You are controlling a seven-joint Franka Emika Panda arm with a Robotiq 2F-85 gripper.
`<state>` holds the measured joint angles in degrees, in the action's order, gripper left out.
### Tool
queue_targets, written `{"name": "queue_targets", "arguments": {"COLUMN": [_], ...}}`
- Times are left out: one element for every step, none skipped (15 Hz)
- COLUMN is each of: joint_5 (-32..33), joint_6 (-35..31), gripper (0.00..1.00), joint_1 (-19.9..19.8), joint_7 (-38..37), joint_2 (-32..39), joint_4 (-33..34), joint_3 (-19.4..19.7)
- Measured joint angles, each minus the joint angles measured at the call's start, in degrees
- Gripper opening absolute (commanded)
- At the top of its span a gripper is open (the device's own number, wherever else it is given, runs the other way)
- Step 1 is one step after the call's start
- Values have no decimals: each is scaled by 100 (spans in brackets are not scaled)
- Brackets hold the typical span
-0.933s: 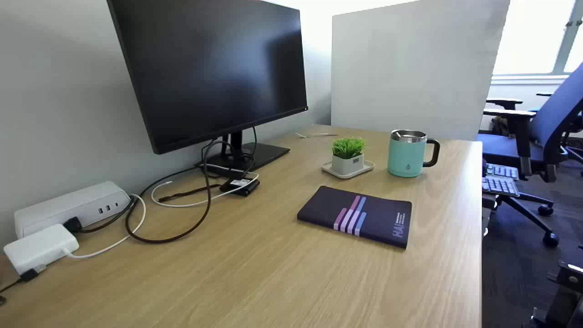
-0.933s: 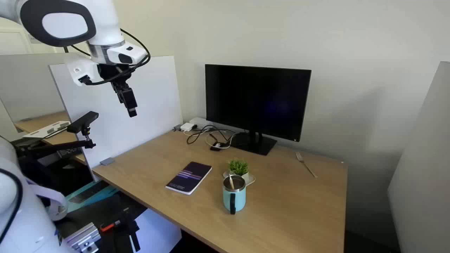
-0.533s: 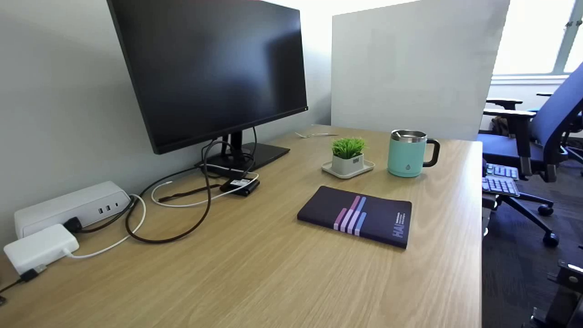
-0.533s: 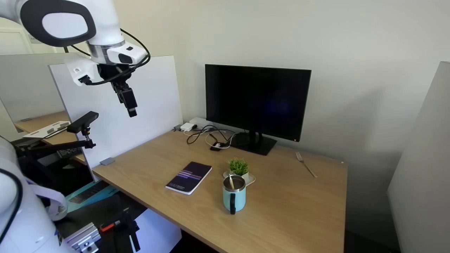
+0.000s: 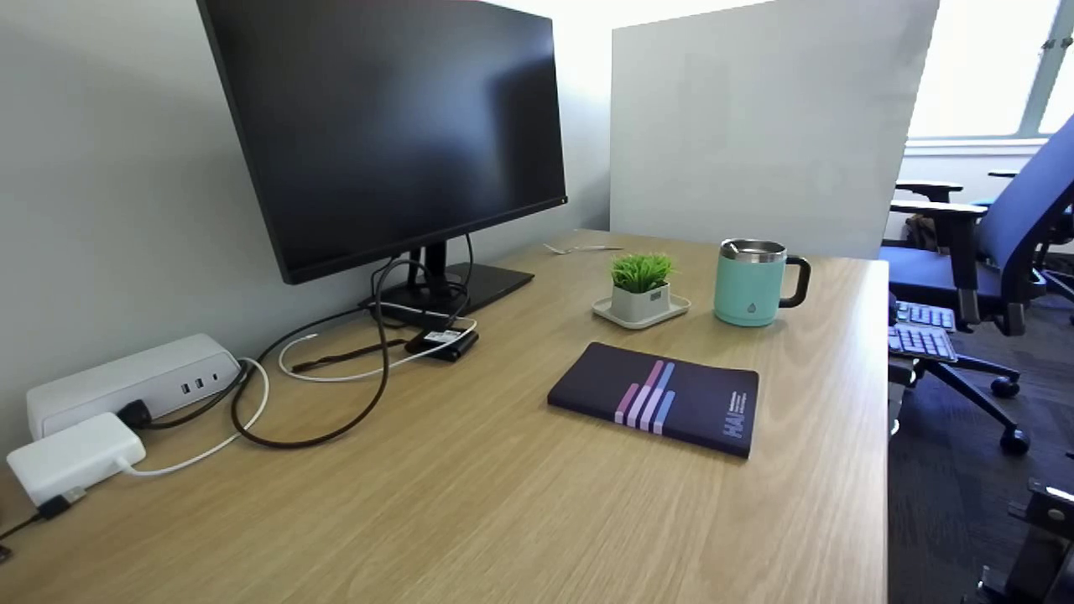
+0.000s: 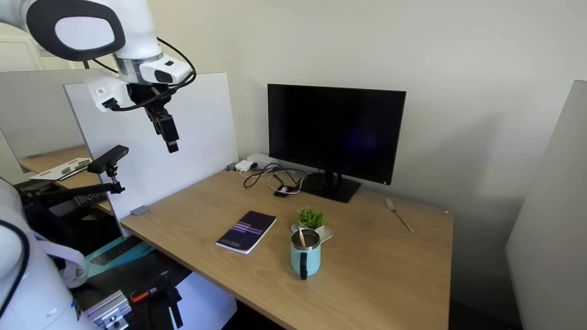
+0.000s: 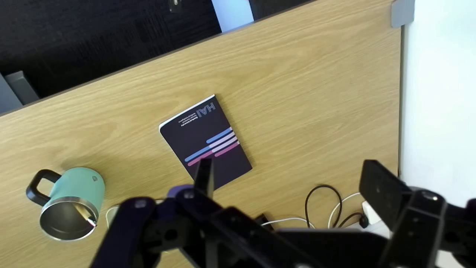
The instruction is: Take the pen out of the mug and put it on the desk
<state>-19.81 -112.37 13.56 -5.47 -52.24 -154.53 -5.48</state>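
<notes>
My fingers (image 7: 385, 193) point down at a slant, spread wide apart.
In an exterior view my white arm (image 6: 137, 27) bends down at the left, holding them high; well to their right, toward the near side of the surface (image 6: 376, 275), the mint-green mug (image 6: 309, 257) stands upright, a slim tan pen (image 6: 301, 237) leaning inside, pale end up.

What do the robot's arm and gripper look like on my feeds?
In an exterior view, the smooth, rounded white robot arm has a dark grey oval ring around a pale panel, a silver metallic collar and a thin black looping cable. In the wrist view, the black two-fingered gripper looks blocky and angular.
</notes>
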Motion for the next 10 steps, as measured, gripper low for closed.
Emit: {"name": "queue_targets", "arguments": {"joint_5": [0, -1, -5, -13, -29, -68, -124, -205, -315, -444], "joint_6": [0, -13, -27, -67, -130, -226, -324, -428, -520, -590], "gripper": [100, 100, 100, 100, 100, 100, 100, 100, 100, 100], "joint_1": [-1, -4, -5, -7, -11, -14, -15, -16, -17, -18], "joint_7": [2, 8, 25, 40, 60, 102, 178, 276, 379, 472], "joint_2": [2, 16, 47, 102, 178, 275, 392, 522, 671, 840], "joint_4": [0, 2, 7, 21, 50, 89, 141, 202, 274, 360], "joint_3": [0, 2, 12, 31, 60, 103, 165, 247, 346, 456]}}
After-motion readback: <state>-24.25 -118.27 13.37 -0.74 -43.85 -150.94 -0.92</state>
